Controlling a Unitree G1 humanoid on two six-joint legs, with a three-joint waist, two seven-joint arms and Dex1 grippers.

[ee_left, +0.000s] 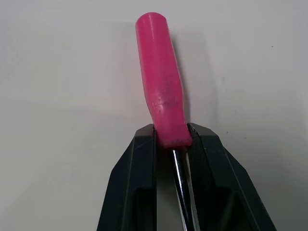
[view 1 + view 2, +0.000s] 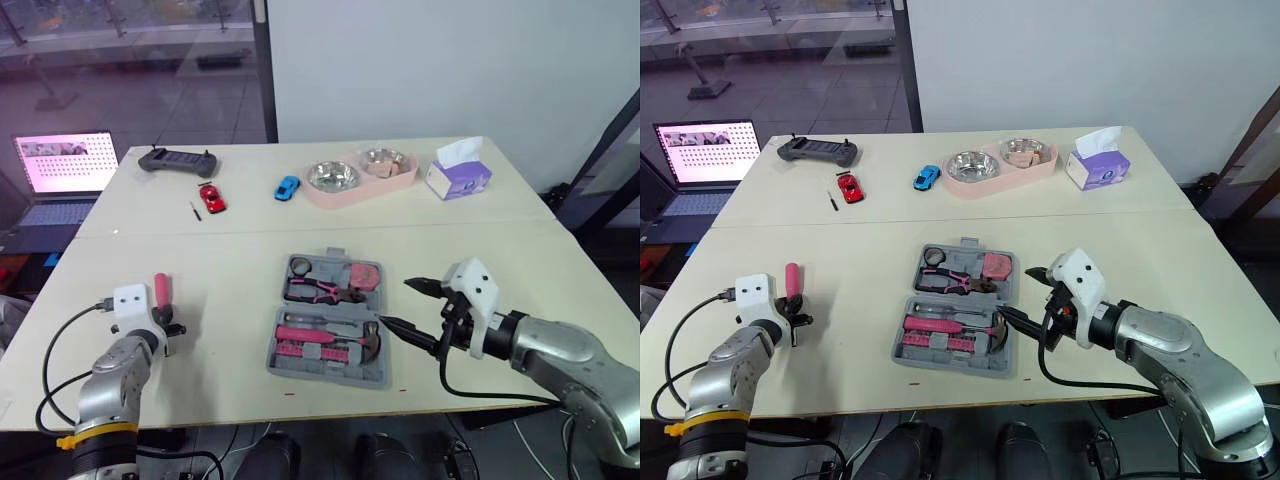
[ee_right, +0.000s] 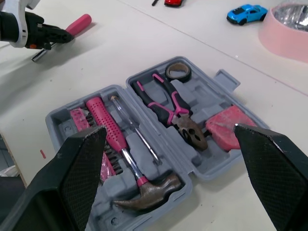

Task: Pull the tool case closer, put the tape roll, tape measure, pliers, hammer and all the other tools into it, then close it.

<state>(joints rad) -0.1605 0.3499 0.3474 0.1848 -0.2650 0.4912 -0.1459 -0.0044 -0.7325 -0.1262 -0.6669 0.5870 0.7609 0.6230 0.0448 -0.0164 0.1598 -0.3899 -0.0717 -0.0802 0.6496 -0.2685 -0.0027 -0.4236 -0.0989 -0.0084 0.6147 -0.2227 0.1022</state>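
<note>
Open grey tool case (image 2: 320,373), hammer (image 3: 103,122) and pliers (image 3: 166,103) inside, screwdriver (image 1: 161,82) apart

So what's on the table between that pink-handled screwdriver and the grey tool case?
Nothing. In the left eye view, only bare table runs from the screwdriver to the tool case.

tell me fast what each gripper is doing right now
Left gripper: shut on the pink-handled screwdriver.
Right gripper: open, empty, beside the tool case.
</note>
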